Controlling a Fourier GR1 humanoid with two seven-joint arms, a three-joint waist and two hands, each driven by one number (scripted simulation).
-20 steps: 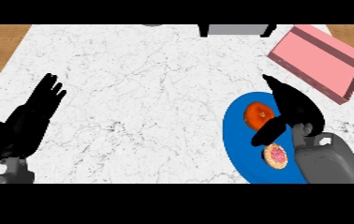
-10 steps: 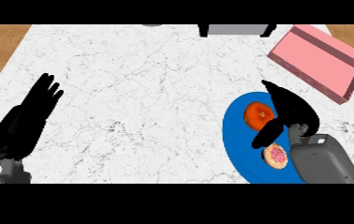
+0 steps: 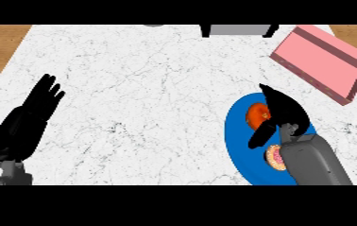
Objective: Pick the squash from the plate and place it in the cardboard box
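Observation:
The orange squash point(image 3: 256, 115) lies on the upper part of a blue plate point(image 3: 239, 150) at the counter's right. My right hand point(image 3: 286, 109) hovers over it, open, with the fingers reaching past its right side and the thumb stretched down to its lower left; part of the squash is hidden under the palm. The box point(image 3: 317, 62), pink with an open top, sits at the far right back, apart from the plate. At the left edge my left hand point(image 3: 31, 116) rests open, fingers up.
A pink frosted doughnut point(image 3: 273, 157) lies on the plate's lower part, half covered by my right forearm. A grey object with black sides point(image 3: 237, 30) stands at the counter's back edge. Wooden floor shows at both upper corners.
My right hand has shifted slightly left over the squash and its thumb has moved with it. The left hand has hardly moved.

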